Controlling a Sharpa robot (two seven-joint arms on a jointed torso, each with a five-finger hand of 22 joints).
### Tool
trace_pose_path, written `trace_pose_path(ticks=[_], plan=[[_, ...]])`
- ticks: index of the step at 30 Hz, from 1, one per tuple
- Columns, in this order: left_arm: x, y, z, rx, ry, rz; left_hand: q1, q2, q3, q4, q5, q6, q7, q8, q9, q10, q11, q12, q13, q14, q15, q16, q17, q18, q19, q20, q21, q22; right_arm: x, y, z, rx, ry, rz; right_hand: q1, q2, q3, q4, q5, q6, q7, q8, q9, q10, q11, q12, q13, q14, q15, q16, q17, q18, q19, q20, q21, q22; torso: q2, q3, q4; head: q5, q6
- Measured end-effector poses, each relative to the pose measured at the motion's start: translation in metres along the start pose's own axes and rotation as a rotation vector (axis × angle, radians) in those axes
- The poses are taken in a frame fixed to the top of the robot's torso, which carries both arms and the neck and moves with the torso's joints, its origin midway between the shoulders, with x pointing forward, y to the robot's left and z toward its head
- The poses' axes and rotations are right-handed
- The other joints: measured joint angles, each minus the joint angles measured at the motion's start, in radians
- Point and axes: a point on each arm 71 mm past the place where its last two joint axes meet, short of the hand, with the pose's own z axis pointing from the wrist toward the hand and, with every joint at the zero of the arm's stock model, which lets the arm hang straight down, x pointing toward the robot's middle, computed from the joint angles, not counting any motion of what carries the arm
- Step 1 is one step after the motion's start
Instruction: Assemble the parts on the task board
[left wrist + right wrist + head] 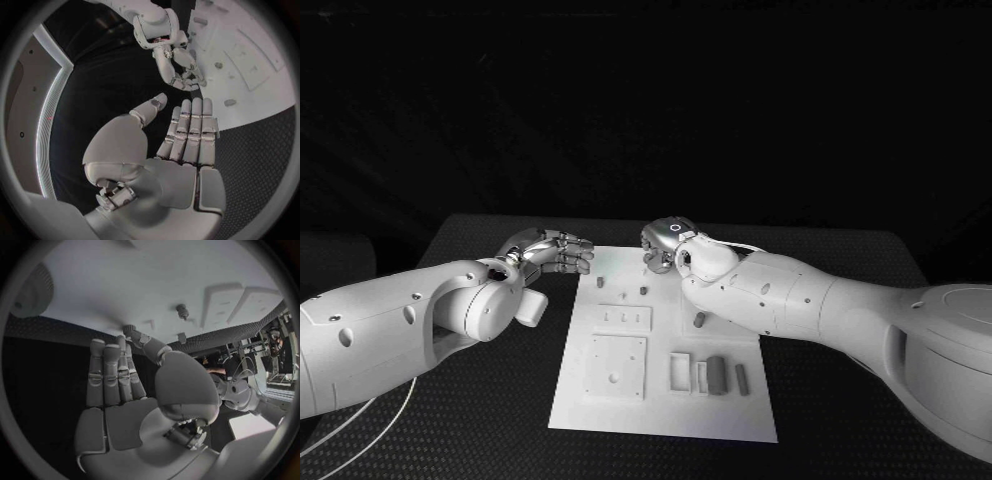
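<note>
White task board [668, 400] lying mid-desk [848, 420], long side running from near edge to far edge. Grey parts [717, 374] resting near the board's near right corner; small pegs [648, 292] standing toward its far edge. Left hand [548, 251] hovering at the board's far left corner, fingers straight and together, holding nothing. Right hand [666, 246] poised over the far edge, fingers extended, a small grey peg between thumb and fingertips.
</note>
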Motion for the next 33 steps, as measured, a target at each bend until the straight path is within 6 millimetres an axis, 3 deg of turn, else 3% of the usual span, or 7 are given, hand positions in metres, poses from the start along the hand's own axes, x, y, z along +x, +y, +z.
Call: trace_pose_path(ticks=[4, 7, 15, 20, 21, 25, 33], plan=[[-0.001, 0.0, 0.0, 0.0, -0.001, 0.0, 0.0, 0.0, 0.0, 0.0, 0.0, 0.0, 0.0, 0.0, 0.0, 0.0, 0.0, 0.0, 0.0, 0.0, 0.0, 0.0, 0.0, 0.0, 0.0, 0.0, 0.0, 0.0, 0.0, -0.001, 0.0, 0.003, -0.001, 0.01, -0.005, -0.023, 0.0, 0.006, 0.0, -0.035, 0.012, -0.017, -0.011, -0.039, 0.011, -0.007, -0.018, -0.014, 0.014, 0.001, -0.003, -0.001, -0.009, 0.002, -0.002, 0.0, 0.0, -0.0001, 0.0001, -0.001, 0.0], [-0.001, 0.0, 0.0, 0.0, -0.001, 0.0, 0.0, 0.0, 0.0, 0.0, 0.0, 0.0, 0.0, 0.0, 0.0, 0.0, 0.0, 0.0, 0.0, 0.0, 0.0, 0.0, 0.0, 0.0, 0.0, 0.0, 0.0, 0.0, 0.0, -0.002, -0.001, 0.005, -0.003, 0.017, -0.006, -0.04, 0.002, 0.017, 0.0, -0.057, 0.009, -0.026, -0.017, -0.065, 0.016, -0.007, -0.035, -0.02, 0.027, 0.001, -0.005, -0.001, -0.016, 0.009, -0.002, 0.0, 0.0, -0.0001, 0.0, -0.002, 0.0], [-0.002, 0.0, -0.001, -0.001, -0.004, 0.0, 0.0, 0.0, 0.0, 0.0, 0.0, 0.0, 0.0, -0.003, 0.0, 0.0, 0.0, -0.004, 0.001, 0.0, 0.0, 0.0, 0.001, 0.0, 0.0, 0.0, 0.0, 0.0, -0.003, -0.007, -0.005, 0.005, -0.02, 0.037, -0.001, -0.053, 0.005, 0.025, 0.0, -0.063, 0.012, -0.026, -0.02, -0.072, 0.016, -0.007, -0.051, -0.024, 0.031, 0.001, -0.006, -0.001, -0.016, 0.009, -0.002, 0.0, 0.0, 0.0003, -0.0005, -0.004, 0.001], [-0.007, 0.001, -0.003, -0.003, -0.014, 0.0, 0.0, 0.0, 0.0, 0.0, 0.0, 0.0, 0.0, -0.004, 0.0, 0.0, 0.0, -0.004, 0.001, 0.0, 0.0, 0.0, 0.001, 0.0, 0.0, 0.0, 0.0, 0.0, -0.018, -0.016, -0.015, -0.013, -0.059, 0.073, 0.003, -0.057, 0.006, 0.032, 0.0, -0.065, 0.01, -0.026, -0.021, -0.072, 0.017, -0.003, -0.055, -0.024, 0.031, 0.01, -0.007, -0.001, -0.016, 0.009, -0.002, 0.0, 0.0, 0.0012, -0.0013, -0.007, 0.009], [-0.009, 0.002, -0.004, -0.003, -0.018, 0.0, 0.0, 0.0, 0.0, 0.0, 0.0, 0.0, 0.0, -0.004, 0.0, 0.0, 0.0, -0.004, 0.002, 0.0, 0.0, 0.0, 0.002, 0.0, 0.0, 0.0, 0.0, 0.0, -0.022, -0.018, -0.017, -0.015, -0.068, 0.084, 0.005, -0.059, 0.005, 0.033, 0.0, -0.068, 0.007, -0.026, -0.023, -0.064, 0.027, 0.012, -0.052, -0.021, 0.028, 0.01, -0.007, -0.001, -0.016, 0.009, -0.002, 0.0, 0.0, 0.0017, -0.0021, -0.007, 0.011], [-0.012, 0.001, -0.005, 0.0, -0.024, 0.001, 0.0, 0.0, 0.0, 0.0, 0.0, 0.001, -0.001, -0.004, 0.001, 0.0, 0.0, -0.004, 0.006, 0.003, 0.003, 0.0, 0.006, -0.001, 0.007, 0.0, 0.0, 0.002, -0.042, -0.033, -0.026, -0.019, -0.102, 0.125, 0.006, -0.073, -0.005, 0.043, 0.0, -0.068, 0.006, -0.02, -0.022, 0.002, -0.003, 0.056, -0.019, -0.022, 0.006, 0.01, -0.014, -0.001, -0.016, 0.009, -0.001, -0.001, 0.001, 0.0037, -0.0075, -0.008, 0.021], [-0.014, 0.001, -0.004, 0.004, -0.031, 0.003, 0.0, 0.0, 0.0, 0.0, 0.0, 0.009, 0.002, -0.004, 0.002, 0.006, -0.006, -0.004, 0.009, 0.007, 0.0, -0.004, 0.008, -0.001, 0.007, 0.0, -0.004, 0.003, -0.052, -0.083, -0.048, 0.047, -0.073, 0.163, -0.003, -0.112, -0.024, 0.094, 0.0, -0.046, 0.003, 0.007, -0.001, 0.04, -0.026, 0.162, 0.167, -0.032, -0.022, 0.013, -0.021, 0.007, -0.016, 0.009, -0.001, 0.0, 0.001, 0.0127, -0.0245, -0.007, 0.035]])
